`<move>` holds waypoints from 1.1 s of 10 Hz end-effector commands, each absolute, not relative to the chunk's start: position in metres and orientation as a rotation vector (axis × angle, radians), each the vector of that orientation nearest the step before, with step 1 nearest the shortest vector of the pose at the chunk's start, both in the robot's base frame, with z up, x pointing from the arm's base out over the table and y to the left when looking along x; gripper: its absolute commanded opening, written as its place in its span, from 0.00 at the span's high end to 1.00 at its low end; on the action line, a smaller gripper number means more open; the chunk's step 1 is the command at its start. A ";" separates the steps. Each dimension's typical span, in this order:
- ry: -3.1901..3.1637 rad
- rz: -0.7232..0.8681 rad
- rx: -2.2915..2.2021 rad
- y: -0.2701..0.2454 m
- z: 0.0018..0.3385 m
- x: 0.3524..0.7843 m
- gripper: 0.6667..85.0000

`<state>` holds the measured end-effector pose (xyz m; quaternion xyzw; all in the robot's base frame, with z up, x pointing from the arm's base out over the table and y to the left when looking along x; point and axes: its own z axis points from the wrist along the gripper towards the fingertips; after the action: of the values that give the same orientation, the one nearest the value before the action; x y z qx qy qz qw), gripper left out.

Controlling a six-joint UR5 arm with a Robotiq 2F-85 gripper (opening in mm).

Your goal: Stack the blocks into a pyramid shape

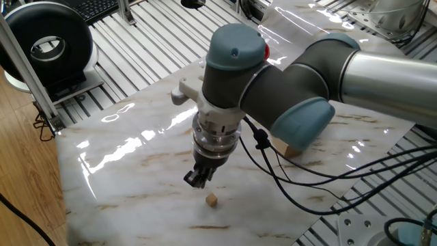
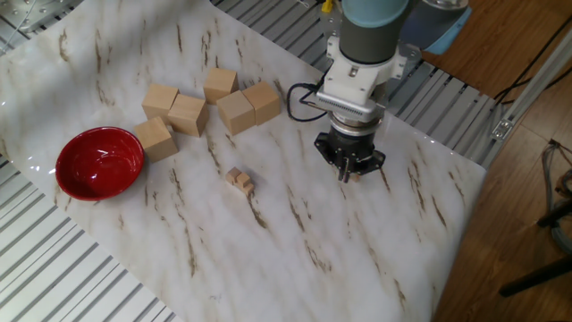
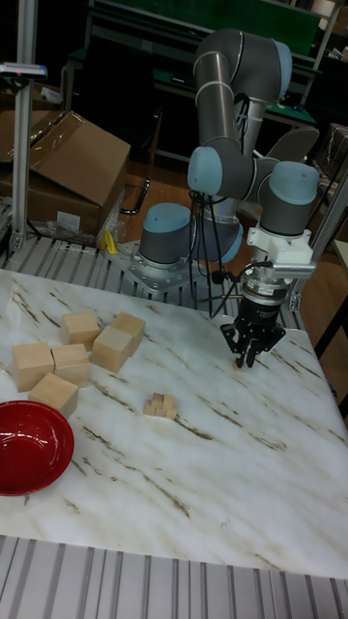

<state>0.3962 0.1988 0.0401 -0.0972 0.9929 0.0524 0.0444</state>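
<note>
One tiny tan block lies alone on the marble table. My gripper hangs just above and to the left of it, touching nothing. Its fingers are drawn close with a narrow gap and nothing between them. A small pile of tiny blocks sits mid-table, to one side of my gripper. The tall fixed view shows that pile and my gripper well apart. In these two views the gripper partly hides the lone block.
Several large pale wooden blocks cluster at the table's far side, also in the tall view as large blocks. A red bowl stands beside them. The arm's black cables trail over the table near its edge.
</note>
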 end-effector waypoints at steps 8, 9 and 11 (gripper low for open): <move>3.002 0.163 -0.269 0.203 0.026 0.366 0.57; 3.002 0.163 -0.267 0.205 0.027 0.363 0.57; 2.980 0.170 -0.263 0.210 0.023 0.364 0.56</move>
<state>0.3667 0.2031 0.0240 -0.0929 0.9924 0.0479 0.0650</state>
